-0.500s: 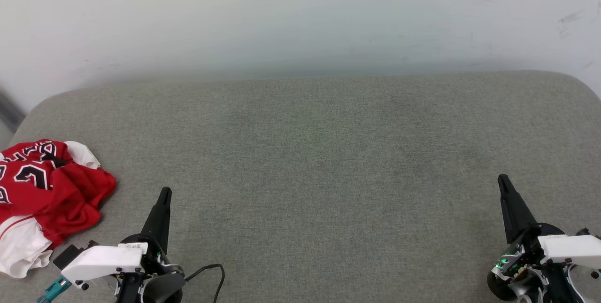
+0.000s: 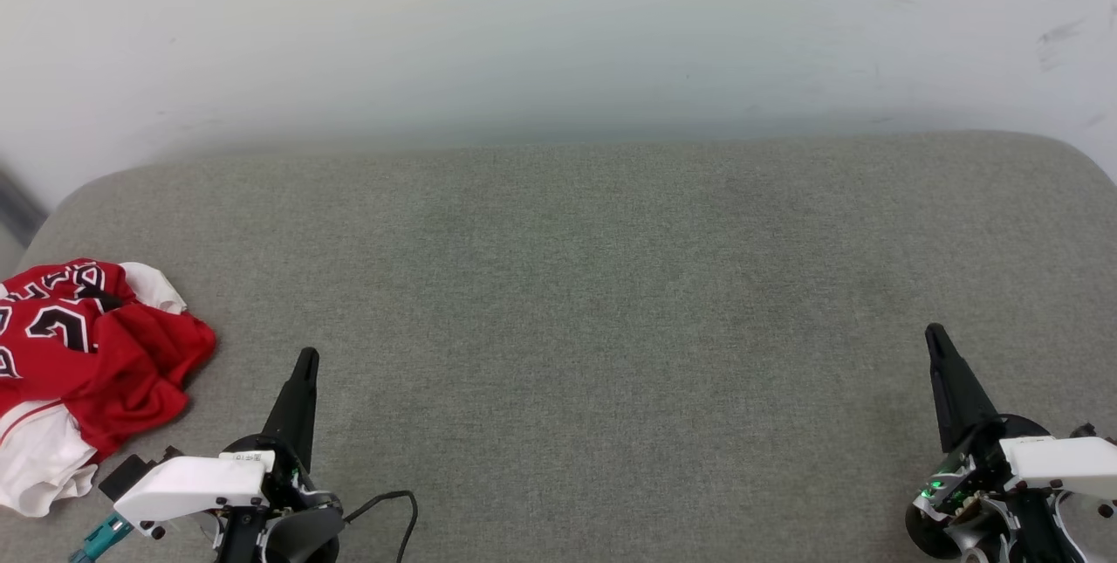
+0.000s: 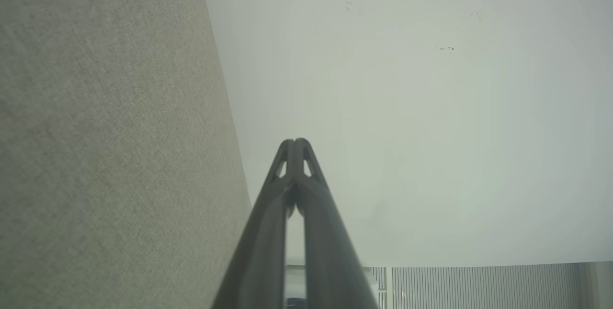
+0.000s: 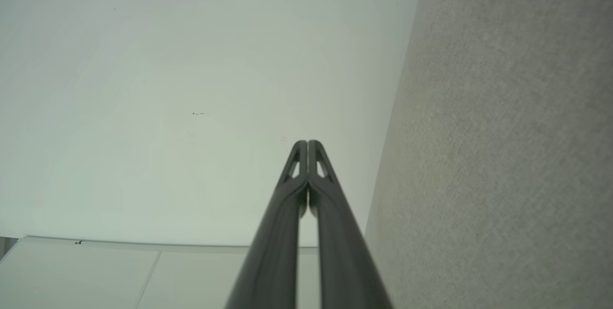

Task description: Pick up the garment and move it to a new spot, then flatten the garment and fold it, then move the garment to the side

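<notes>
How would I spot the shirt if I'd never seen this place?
Find the wide grey cushion below the pale wall and go to its near left corner. There, left of the left gripper, lies a crumpled shirt: the one bright red thing, with white sleeves and black numbers.

You see the bench (image 2: 611,284) covered in grey woven cloth, matt and slightly rough with a fine grain, while the wall (image 2: 558,22) behind it looks like smooth, matt paint with a few dark scuffs. The garment (image 2: 105,353) reads as thin, soft cloth, crumpled, with a faint sheen on the red and duller white parts. On the left tool (image 2: 307,360) and right tool (image 2: 934,334) you find smooth, dark, matt fingers (image 3: 268,232) that look like plastic, set below in white, lightly glossy plastic casings (image 2: 192,483), with silvery fittings (image 2: 951,537) that look like metal at the right wrist.
</notes>
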Controlling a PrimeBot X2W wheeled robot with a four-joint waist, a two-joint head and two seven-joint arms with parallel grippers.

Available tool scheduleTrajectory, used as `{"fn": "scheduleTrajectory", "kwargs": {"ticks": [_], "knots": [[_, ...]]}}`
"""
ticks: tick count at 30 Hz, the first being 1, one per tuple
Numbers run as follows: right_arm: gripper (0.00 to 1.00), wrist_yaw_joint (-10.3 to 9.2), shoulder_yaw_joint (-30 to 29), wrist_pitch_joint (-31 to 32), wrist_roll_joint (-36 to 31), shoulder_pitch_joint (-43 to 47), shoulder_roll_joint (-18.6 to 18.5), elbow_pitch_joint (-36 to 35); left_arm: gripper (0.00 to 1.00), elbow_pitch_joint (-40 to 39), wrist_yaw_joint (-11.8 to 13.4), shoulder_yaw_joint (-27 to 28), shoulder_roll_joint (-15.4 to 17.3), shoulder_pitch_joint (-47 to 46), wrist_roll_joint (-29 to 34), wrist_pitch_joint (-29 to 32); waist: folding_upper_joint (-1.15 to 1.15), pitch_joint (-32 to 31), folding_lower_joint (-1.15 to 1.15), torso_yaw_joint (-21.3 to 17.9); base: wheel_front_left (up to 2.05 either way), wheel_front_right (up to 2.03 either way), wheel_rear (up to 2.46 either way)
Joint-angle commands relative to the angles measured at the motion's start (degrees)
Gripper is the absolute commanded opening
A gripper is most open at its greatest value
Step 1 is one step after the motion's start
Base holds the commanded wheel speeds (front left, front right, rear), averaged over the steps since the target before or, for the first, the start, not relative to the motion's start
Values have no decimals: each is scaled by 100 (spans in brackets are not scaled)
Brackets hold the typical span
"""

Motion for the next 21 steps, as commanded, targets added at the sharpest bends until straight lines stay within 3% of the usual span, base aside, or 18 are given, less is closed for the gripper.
{"fn": "scheduleTrajectory", "kwargs": {"ticks": [1,4,5,21], "knots": [[0,0,4,1,19,-43,14,2,0,0,-12,3,-5,-35,0,8,0,0,0,0,0,0,0],[0,0,4,1,19,-43,14,2,0,0,-12,4,-5,-35,0,8,0,0,0,0,0,0,0],[100,0,0,0,0,0,0,-1,100,0,0,-4,0,0,0,0,0,0,0,0,0,0,0],[100,0,166,-349,-106,189,0,-193,100,-299,1,-303,-8,108,76,-336,0,5,0,10,0,0,0]]}}
